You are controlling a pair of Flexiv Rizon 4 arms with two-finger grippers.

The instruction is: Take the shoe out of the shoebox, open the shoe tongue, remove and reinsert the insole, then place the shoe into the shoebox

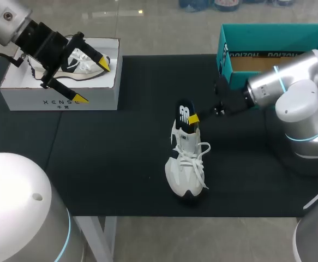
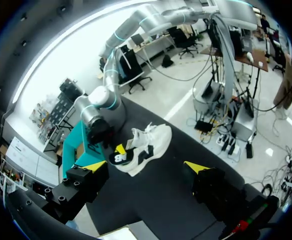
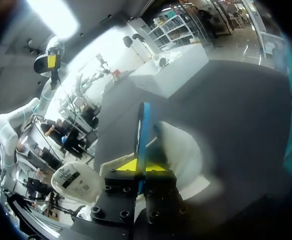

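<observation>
Over the white box (image 1: pixel 60 101) at left, the left gripper (image 1: pixel 93 82) is hovering, fingers spread and holding nothing. Mid-mat, the shoe (image 1: pixel 186 164) is sitting while the right gripper (image 1: pixel 194 118) is pinching its protruding insole (image 1: pixel 185 115), beside the teal shoebox (image 1: pixel 240 38).

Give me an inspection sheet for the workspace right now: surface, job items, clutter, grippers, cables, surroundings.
Surface: black mat covering the table.
Job's things: white shoe upright mid-mat; insole sticking up out of it; teal shoebox open, far right.
Clutter: white box at the left, holding another shoe.
Grippers: right gripper shut on the insole; left gripper open above the white box.
Cables: black cable by the left arm's wrist.
Surroundings: nothing seen reaching over the table.
</observation>
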